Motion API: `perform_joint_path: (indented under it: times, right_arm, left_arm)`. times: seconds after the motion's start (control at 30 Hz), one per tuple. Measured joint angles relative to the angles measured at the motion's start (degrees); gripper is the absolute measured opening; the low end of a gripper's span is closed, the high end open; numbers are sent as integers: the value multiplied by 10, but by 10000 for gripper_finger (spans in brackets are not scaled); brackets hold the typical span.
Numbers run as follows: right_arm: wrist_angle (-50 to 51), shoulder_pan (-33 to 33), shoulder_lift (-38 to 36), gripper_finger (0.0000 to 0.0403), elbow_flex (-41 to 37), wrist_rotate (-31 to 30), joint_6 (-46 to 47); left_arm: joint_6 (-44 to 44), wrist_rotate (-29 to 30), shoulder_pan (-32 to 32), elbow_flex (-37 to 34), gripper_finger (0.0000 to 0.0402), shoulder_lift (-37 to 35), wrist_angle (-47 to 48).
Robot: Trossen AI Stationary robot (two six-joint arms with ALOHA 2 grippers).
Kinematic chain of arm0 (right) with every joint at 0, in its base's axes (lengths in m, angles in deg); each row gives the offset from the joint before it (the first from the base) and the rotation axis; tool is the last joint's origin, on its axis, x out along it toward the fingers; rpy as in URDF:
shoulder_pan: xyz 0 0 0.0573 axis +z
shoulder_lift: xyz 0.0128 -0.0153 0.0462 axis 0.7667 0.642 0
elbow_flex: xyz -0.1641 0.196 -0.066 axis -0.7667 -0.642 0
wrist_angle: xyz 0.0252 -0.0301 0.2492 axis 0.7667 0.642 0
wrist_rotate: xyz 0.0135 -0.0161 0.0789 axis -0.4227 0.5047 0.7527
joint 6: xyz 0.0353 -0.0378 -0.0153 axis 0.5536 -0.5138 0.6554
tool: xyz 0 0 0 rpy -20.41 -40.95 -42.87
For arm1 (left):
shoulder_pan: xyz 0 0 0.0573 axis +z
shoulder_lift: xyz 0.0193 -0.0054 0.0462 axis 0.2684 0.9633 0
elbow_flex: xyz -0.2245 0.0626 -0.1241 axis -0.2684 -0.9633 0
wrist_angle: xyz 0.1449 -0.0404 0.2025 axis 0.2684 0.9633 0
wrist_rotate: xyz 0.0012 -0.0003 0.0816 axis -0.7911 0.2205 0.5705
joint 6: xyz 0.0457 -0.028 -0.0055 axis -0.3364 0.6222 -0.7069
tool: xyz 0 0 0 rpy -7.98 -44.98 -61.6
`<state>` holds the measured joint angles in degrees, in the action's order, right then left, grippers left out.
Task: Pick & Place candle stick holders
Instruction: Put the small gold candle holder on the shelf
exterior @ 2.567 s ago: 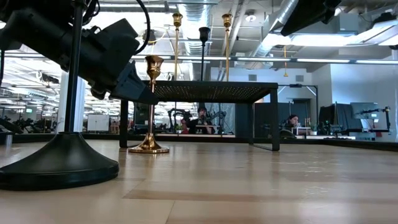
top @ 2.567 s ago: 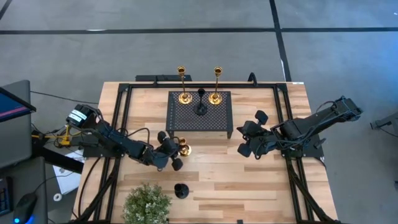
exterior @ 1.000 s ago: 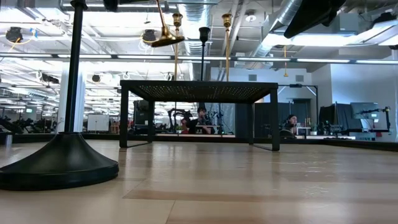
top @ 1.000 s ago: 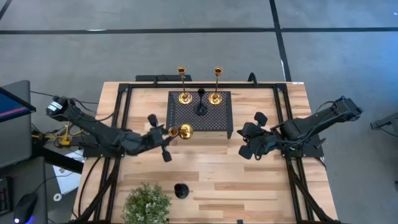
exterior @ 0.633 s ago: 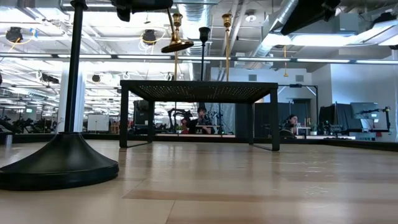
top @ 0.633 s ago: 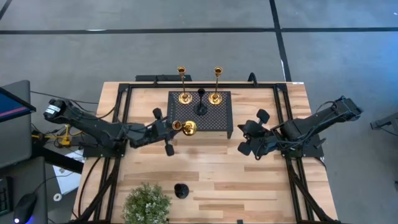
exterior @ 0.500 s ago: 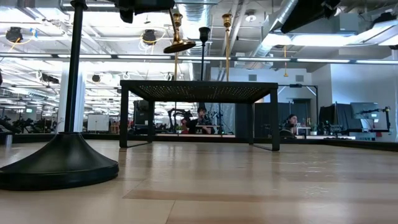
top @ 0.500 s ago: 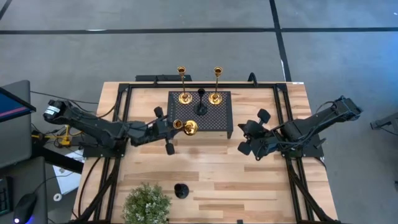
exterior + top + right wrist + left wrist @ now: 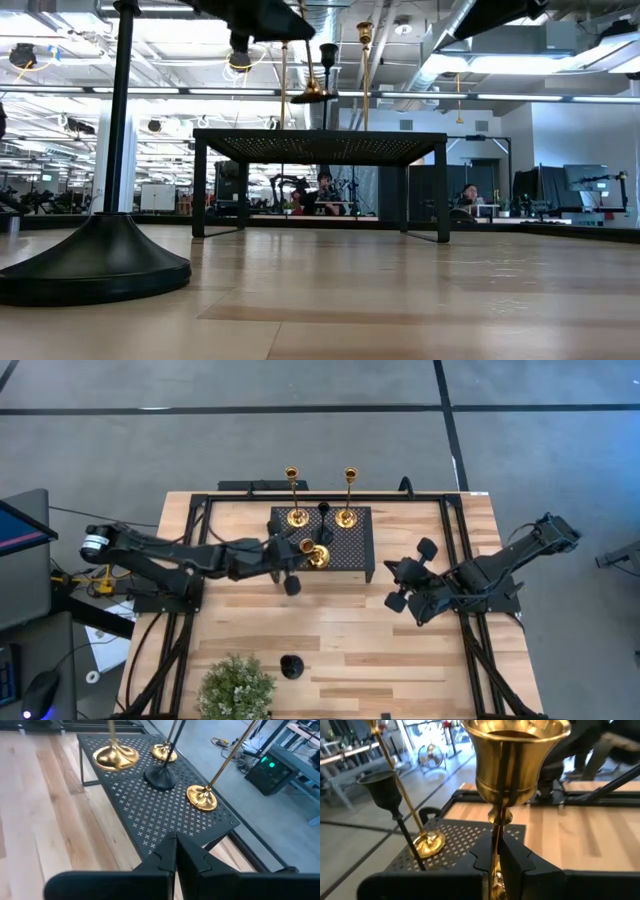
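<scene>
high view: left gripper (image 9: 291, 564) pinches the short gold holder (image 9: 314, 552) above the perforated stand (image 9: 355, 550), not set; three holders stand there, one black holder (image 9: 291, 665) remains on the table. right gripper (image 9: 408, 589) pressed together, waiting.

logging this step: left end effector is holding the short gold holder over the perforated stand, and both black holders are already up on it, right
Not quite. Only one black holder is on the perforated stand; the other black holder stands on the table near the plant, as the high view shows. The left end effector does hold the short gold holder over the stand.

Short gold holder (image 9: 312, 552) held above stand (image 9: 355, 550), upright.
</scene>
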<state>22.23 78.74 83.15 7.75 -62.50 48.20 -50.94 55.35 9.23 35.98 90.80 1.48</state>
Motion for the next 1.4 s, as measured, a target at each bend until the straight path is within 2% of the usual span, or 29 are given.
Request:
perform_joint_path:
  times: [0.27, 0.43, 0.93, 1.2, 1.4]
  right_arm:
    - [5, 21, 0, 0, 0, 0, 7]
    - [5, 36, 0, 0, 0, 0, 11]
    - [6, 59, 0, 0, 0, 0, 36]
    - [5, 62, 0, 0, 0, 0, 38]
    - [5, 70, 0, 0, 0, 0, 42]
  left_arm:
    - [5, -1, 27, 52, 14, 8, 96]
    - [60, 18, 42, 58, 14, -5, 175]
    - [88, 30, 65, 57, 14, -13, 235]
    - [87, 30, 65, 57, 14, -25, 233]
    - [85, 8, 65, 54, 14, -47, 252]
